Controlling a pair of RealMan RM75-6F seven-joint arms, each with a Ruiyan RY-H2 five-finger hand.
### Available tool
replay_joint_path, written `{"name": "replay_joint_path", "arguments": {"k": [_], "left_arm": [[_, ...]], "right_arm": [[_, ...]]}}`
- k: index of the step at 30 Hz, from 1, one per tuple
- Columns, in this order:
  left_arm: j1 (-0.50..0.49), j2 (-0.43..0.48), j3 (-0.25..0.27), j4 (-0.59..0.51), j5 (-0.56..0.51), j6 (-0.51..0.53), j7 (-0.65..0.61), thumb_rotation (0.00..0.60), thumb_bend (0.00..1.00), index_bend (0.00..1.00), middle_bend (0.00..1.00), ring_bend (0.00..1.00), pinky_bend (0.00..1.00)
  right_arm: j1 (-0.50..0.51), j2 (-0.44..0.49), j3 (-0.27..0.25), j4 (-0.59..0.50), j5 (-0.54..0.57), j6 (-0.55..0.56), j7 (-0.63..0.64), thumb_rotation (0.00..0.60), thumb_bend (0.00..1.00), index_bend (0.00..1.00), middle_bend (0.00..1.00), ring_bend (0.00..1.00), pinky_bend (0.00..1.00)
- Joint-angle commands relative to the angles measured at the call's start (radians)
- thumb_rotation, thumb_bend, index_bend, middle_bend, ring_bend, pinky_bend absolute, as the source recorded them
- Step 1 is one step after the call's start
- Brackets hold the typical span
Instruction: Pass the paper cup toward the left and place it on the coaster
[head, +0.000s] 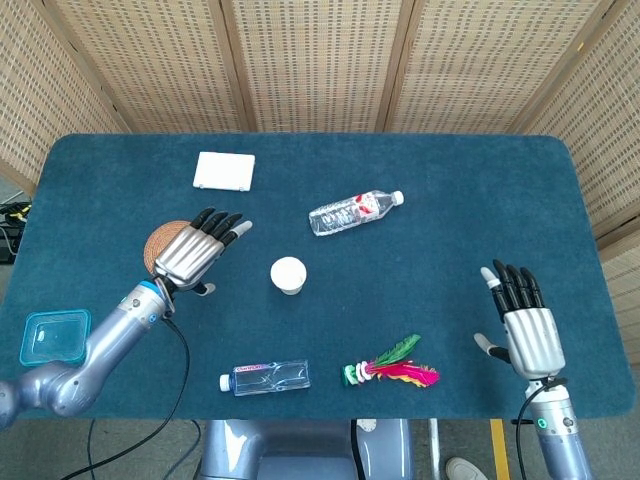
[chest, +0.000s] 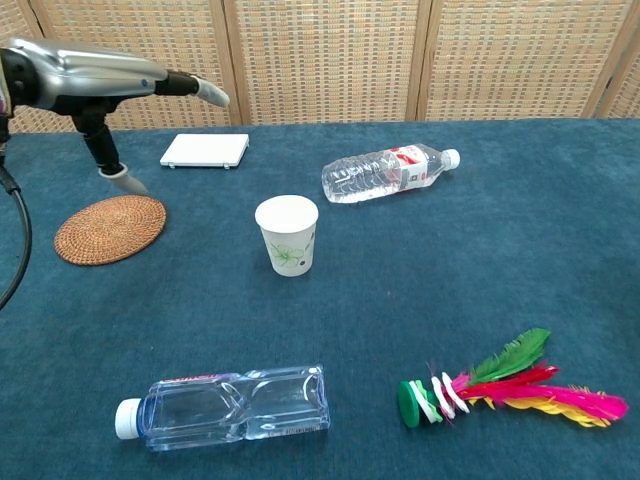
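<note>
A white paper cup with a green print stands upright at the table's middle. The round woven coaster lies to its left; in the head view the coaster is mostly hidden under my left hand. That left hand hovers open above the coaster, fingers stretched toward the cup, holding nothing. My right hand is open near the table's front right edge, far from the cup, and appears only in the head view.
A labelled water bottle lies behind the cup, and a clear bottle lies in front. A feather shuttlecock sits front right. A white flat box is at the back left. A blue lid rests by the left edge.
</note>
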Motion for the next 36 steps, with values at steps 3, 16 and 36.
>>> {"name": "replay_joint_path", "arguments": {"k": [3,16,36], "left_arm": [[-0.148,-0.070,0.031,0.041,-0.195,-0.022,0.124,0.600,0.17,0.00,0.00,0.00,0.00],[-0.379,-0.199,0.131,0.117,-0.504,0.017,0.263,0.600,0.17,0.00,0.00,0.00,0.00],[-0.541,-0.351,0.198,0.245,-0.687,0.045,0.305,0.600,0.18,0.02,0.00,0.00,0.00]], "right_arm": [[-0.017,0.017,0.024,0.004,0.001,-0.008,0.050,0.600,0.08,0.00,0.00,0.00,0.00],[-0.050,0.044,0.075,0.027,-0.009,-0.027,0.172,0.600,0.08,0.00,0.00,0.00,0.00],[-0.083,0.065,0.123,0.051,-0.006,-0.063,0.272,0.600,0.08,0.00,0.00,0.00,0.00]]}}
